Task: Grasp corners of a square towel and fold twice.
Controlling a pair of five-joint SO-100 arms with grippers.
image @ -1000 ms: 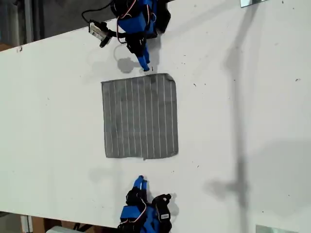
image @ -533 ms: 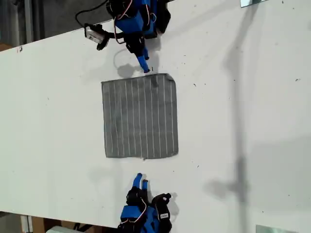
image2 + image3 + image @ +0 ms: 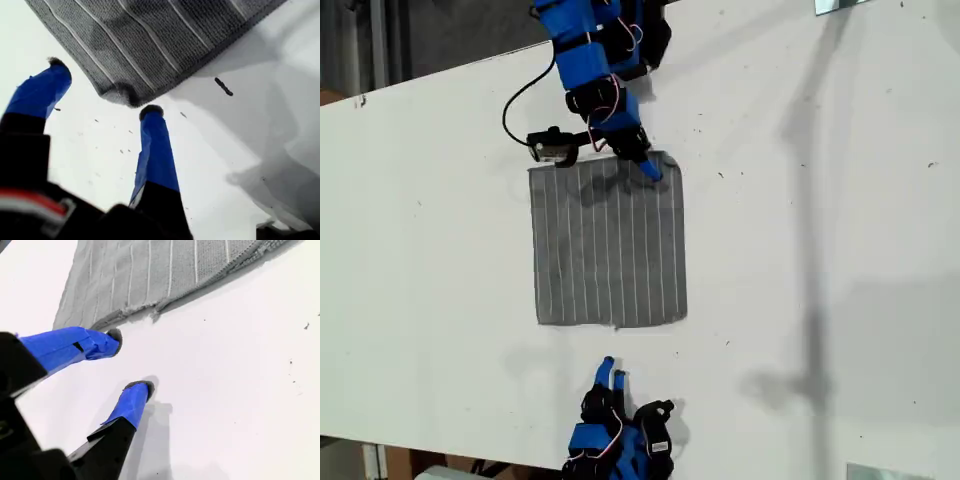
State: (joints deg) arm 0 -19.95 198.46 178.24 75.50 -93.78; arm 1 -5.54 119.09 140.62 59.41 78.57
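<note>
The towel is grey with thin white parallel stripes. The table is white, flecked with small dark specks. Both grippers have bright blue fingers with dark tips, on black bodies; red and white wires show on both arms.
</note>
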